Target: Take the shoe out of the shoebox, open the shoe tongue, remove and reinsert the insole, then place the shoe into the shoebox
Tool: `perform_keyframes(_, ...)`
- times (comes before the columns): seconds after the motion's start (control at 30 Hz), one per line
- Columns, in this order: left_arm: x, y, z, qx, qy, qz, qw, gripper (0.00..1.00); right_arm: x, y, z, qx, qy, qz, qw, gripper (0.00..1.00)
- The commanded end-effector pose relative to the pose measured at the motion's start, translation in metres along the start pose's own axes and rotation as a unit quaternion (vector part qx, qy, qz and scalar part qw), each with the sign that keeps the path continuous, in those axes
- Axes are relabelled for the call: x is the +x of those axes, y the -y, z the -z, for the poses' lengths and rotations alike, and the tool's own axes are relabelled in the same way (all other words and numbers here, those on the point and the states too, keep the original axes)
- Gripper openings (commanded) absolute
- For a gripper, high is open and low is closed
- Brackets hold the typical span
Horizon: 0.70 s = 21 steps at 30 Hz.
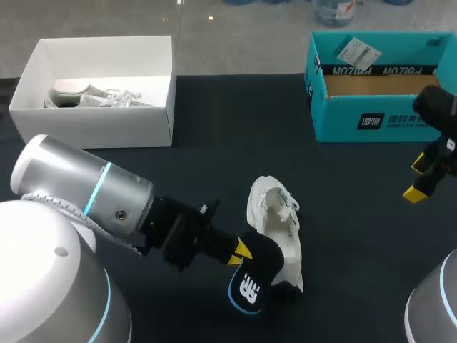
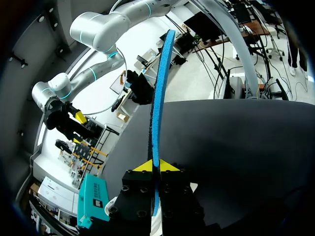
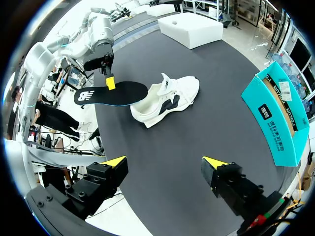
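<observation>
the left claw (image 1: 241, 250) is clamped shut on the insole (image 1: 251, 284). it pinches the insole by its edge, so in the left wrist view the blue rim runs straight out from between the yellow tips. held this way, the black pad stays flat and free, with one end at the heel opening of the shoe (image 1: 275, 223). that looks like the right line for sliding it in, though i cannot tell if the two touch. the shoe sits out on the dark table (image 1: 357, 236) near the middle, well apart from the teal shoebox (image 1: 378, 118), which stands empty. the left arm comes in low from the left, its wrist stretched almost level toward the shoe. the right claw (image 1: 420, 179) hangs just in front of the shoebox with its fingers spread wide and holding nothing. a white box (image 1: 100, 121) with another shoe in it stands at the far left.
</observation>
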State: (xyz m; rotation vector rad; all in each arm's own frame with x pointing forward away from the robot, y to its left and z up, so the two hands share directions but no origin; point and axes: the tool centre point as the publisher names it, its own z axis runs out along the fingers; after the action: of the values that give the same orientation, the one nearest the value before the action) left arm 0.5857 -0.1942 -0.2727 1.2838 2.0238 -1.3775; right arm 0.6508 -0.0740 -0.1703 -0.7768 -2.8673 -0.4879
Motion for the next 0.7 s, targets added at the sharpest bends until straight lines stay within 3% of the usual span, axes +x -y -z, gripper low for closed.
perform_keyframes(0.03, -0.002, -0.005, -0.005, 0.0, -0.001, 0.001, 1.0, 0.0, -0.001, -0.002, -0.001, 0.002, -0.001, -0.001, 1.0, 1.0)
perform_keyframes(0.4, -0.012, 0.024, 0.01, 0.01, 0.005, -0.025, 1.0, 0.0, -0.001, -0.002, -0.001, 0.002, -0.001, -0.001, 1.0, 1.0)
perform_keyframes(0.7, -0.019, 0.028, -0.011, 0.017, 0.009, -0.029, 0.999, 0.0, -0.001, -0.002, -0.001, 0.002, -0.001, -0.001, 1.0, 1.0)
